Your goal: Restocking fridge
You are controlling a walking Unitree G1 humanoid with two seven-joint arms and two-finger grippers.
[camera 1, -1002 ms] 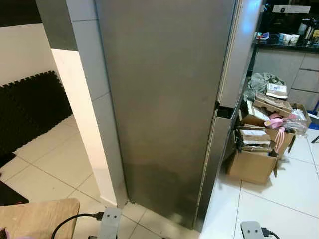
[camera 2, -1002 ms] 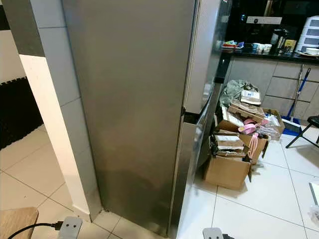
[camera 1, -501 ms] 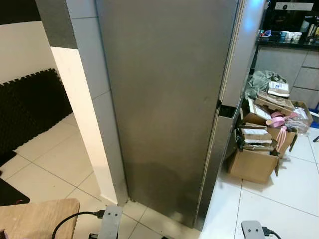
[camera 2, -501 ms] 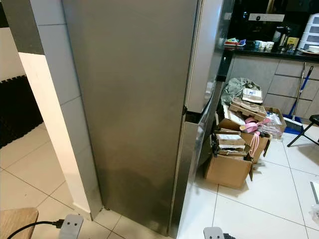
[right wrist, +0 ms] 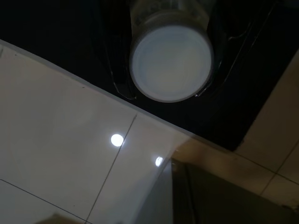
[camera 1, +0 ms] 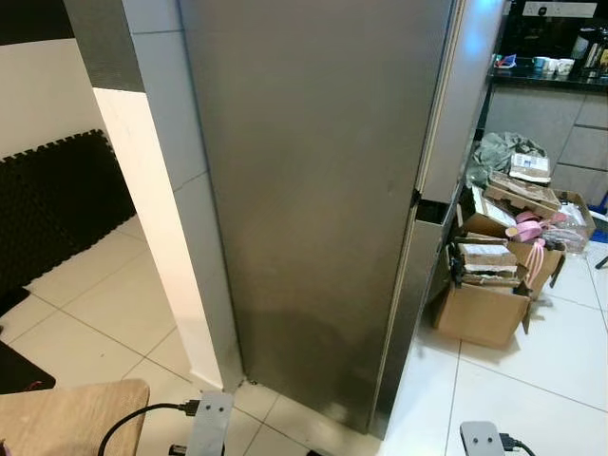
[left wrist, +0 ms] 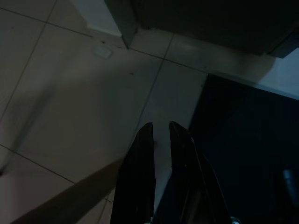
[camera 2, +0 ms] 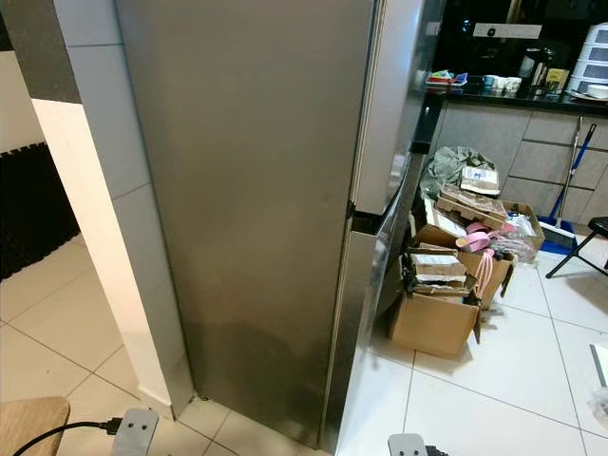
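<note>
1. Steel fridge (camera 1: 323, 209) stands side-on just ahead, doors facing right.
2. Approach step: left gripper (left wrist: 161, 135) hangs narrow; right gripper (right wrist: 170, 18) holds a white-lidded container (right wrist: 170, 63).
3. Next: step round to the doors.

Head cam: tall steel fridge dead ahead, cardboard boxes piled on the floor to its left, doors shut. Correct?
One error: the pile of brown cardboard boxes sits on the white tiled floor to the right of the tall stainless-steel fridge, not the left, as the left eye view shows. The fridge doors look shut, as stated.
</note>
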